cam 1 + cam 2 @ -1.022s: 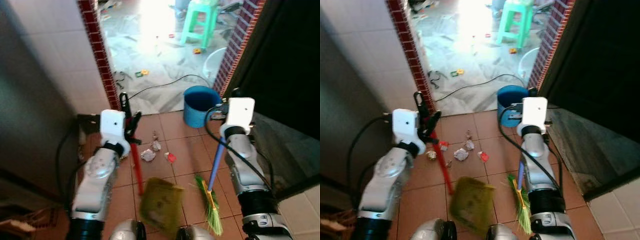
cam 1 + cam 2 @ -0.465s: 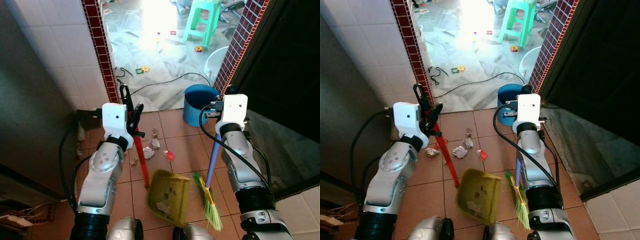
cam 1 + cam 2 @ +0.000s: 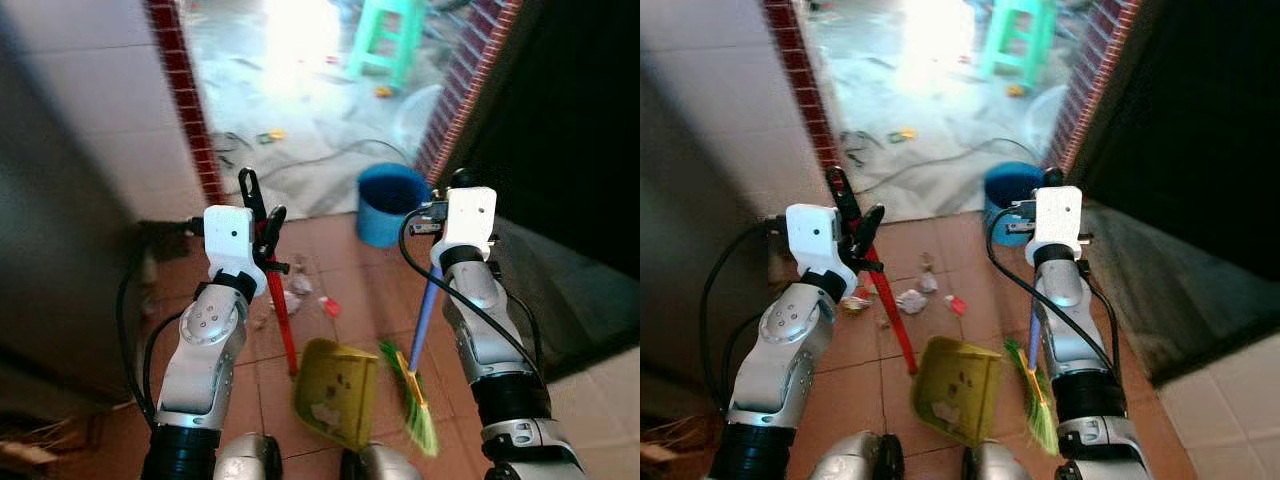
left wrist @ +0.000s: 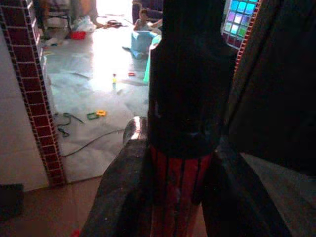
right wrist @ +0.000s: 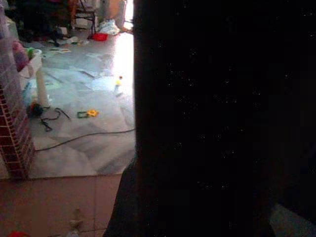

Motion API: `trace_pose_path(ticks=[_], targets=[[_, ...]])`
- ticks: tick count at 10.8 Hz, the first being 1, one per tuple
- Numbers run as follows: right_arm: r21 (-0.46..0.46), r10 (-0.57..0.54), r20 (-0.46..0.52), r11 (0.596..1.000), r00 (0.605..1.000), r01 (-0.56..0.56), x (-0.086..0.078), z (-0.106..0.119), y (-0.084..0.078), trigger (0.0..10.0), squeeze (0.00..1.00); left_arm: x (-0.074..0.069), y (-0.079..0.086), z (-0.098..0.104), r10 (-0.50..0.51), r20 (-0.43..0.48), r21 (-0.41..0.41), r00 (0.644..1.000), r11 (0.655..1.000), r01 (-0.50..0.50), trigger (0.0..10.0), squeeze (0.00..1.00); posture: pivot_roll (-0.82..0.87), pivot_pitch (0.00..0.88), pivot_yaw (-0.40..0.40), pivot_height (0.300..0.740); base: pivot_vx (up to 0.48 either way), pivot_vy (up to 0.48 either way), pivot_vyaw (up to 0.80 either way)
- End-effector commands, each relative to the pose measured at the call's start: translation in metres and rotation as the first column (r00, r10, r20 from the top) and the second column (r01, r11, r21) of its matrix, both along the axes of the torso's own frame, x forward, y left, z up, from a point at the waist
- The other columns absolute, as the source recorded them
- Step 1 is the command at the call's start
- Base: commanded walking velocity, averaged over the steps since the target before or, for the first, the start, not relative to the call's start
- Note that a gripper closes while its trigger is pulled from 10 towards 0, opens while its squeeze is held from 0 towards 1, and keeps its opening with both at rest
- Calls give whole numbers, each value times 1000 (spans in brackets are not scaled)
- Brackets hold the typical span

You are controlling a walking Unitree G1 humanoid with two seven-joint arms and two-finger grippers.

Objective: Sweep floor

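Dustpan [image 3: 337,392]: light, stiff; my left tool [image 3: 262,222] clamped its red handle [image 3: 281,320].
Broom [image 3: 418,372]: light; my right tool held its blue handle.

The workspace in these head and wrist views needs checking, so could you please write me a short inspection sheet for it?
Surface: terracotta tile floor, giving way to pale marble floor past the doorway.
Job's things: yellow dustpan on a red handle, some scraps inside; green broom on a blue handle.
Clutter: crumpled paper scraps and a red scrap ahead of the dustpan; small toys on the marble.
Grippers: left hand shut on the red handle; right hand holds the blue handle.
Cables: black cable across the marble; robot arm cables.
Surroundings: blue bucket, green stool, brick-red tiled door jambs, dark door on the right.
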State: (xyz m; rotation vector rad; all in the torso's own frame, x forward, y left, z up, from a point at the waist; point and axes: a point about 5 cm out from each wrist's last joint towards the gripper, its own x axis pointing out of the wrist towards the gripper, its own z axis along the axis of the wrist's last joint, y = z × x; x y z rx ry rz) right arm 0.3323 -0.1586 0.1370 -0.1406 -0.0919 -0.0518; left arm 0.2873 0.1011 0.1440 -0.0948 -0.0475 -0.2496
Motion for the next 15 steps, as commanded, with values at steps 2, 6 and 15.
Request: trace_pose_path(ticks=[2,6,15], targets=[[-8,2,0,1000,1000,-2,1,1,-3,10000,0,0,-4,10,-20,47,-23,999,1000,21,10000,0,18,77,-69,740,0,-133,0],[-5,-1,-5,1000,1000,1,-1,-2,-2,10000,0,-1,-8,6,-54,29,-29,998,998,54,10000,0,-8,52,-50,740,0,-313,0],[2,-48,-9,999,999,48,-5,-7,-15,10000,0,9,27,3,206,52,51,977,977,-209,10000,0,2,55,-24,740,0,-258,0]])
